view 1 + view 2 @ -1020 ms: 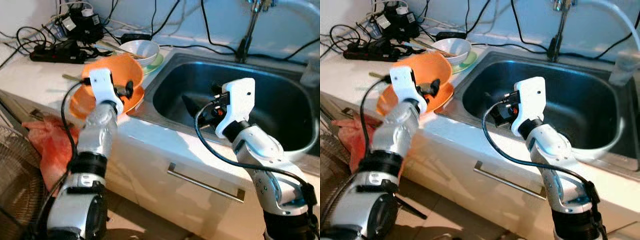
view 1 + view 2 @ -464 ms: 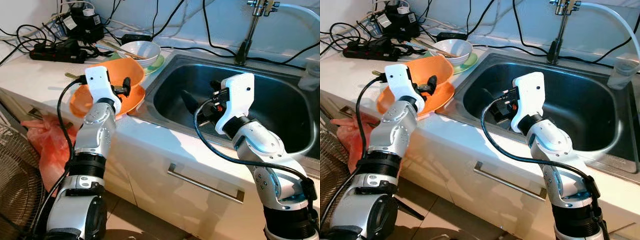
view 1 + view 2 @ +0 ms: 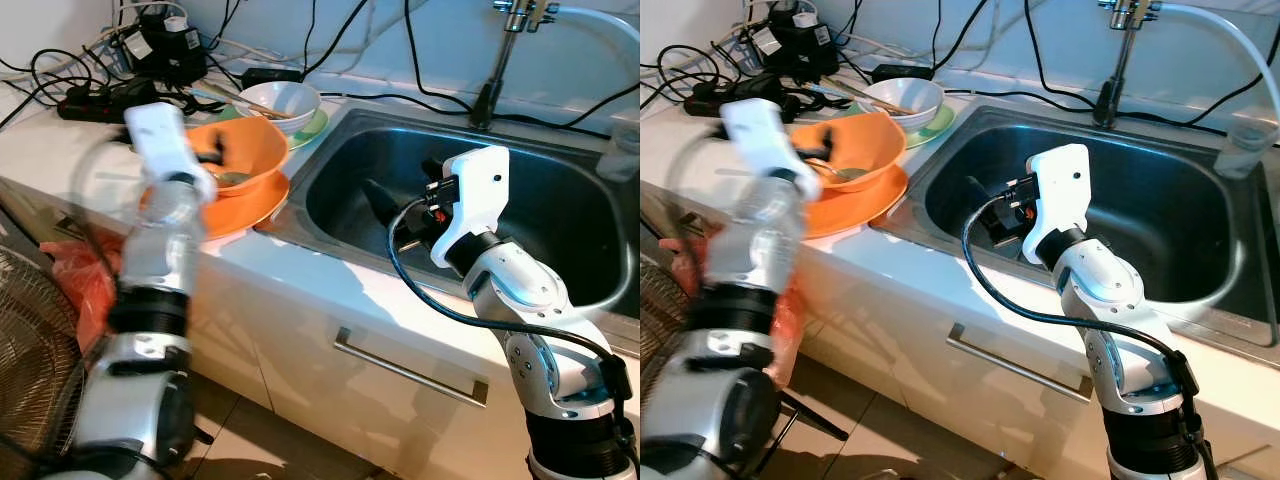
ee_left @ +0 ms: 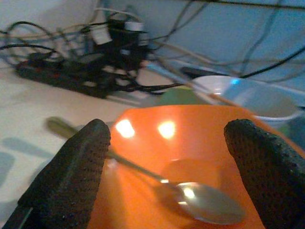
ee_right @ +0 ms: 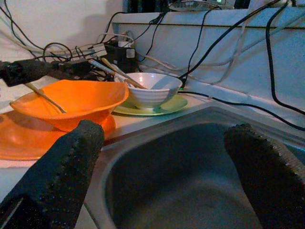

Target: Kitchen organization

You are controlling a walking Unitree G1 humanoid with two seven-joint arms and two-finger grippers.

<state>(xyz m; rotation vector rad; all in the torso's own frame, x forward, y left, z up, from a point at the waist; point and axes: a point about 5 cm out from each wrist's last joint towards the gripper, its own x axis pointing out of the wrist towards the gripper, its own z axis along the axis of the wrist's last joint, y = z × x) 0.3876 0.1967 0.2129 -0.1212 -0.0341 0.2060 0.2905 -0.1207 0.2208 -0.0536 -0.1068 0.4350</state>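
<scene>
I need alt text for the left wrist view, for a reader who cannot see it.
Two black fingers of the left gripper, spread apart, frame an orange bowl with a metal spoon lying inside. Behind it are a white bowl and tangled black cables.

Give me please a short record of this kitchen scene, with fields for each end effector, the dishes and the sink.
left end effector: open, over the orange bowl, holding nothing
right end effector: open, above the sink, holding nothing
orange bowl: on the orange plate, with a spoon inside
white bowl: on a green plate, beside the sink
sink: steel, with a tap behind
counter back: power strip and cables
</scene>
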